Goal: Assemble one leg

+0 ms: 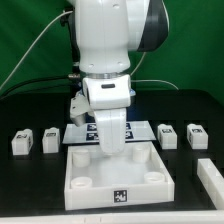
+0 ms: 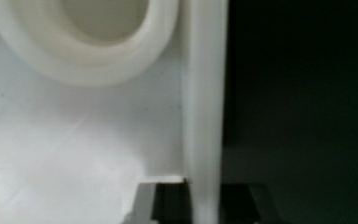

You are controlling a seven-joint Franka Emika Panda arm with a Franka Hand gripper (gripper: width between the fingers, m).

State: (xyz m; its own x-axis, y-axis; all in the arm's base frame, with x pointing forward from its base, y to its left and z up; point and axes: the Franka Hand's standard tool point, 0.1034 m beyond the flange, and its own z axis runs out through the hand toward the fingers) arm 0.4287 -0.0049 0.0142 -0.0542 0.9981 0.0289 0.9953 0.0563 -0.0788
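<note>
The arm (image 1: 105,50) stands over the far edge of the white panel (image 1: 115,178), with its end effector (image 1: 108,143) lowered to that edge. In the wrist view the end effector (image 2: 202,205) shows as dark fingertips (image 2: 158,205) on either side of the raised wall of the panel (image 2: 69,130), near a round socket (image 2: 96,35). They are pressing the wall.

Each leg rests on the black desk (image 1: 30,110), apart from the panel:
- one leg (image 1: 22,142) and another leg (image 1: 50,139) on the exterior view's left
- one leg (image 1: 168,135) and another leg (image 1: 196,135) on its right

The marker board (image 1: 80,132) lies beyond the panel.
</note>
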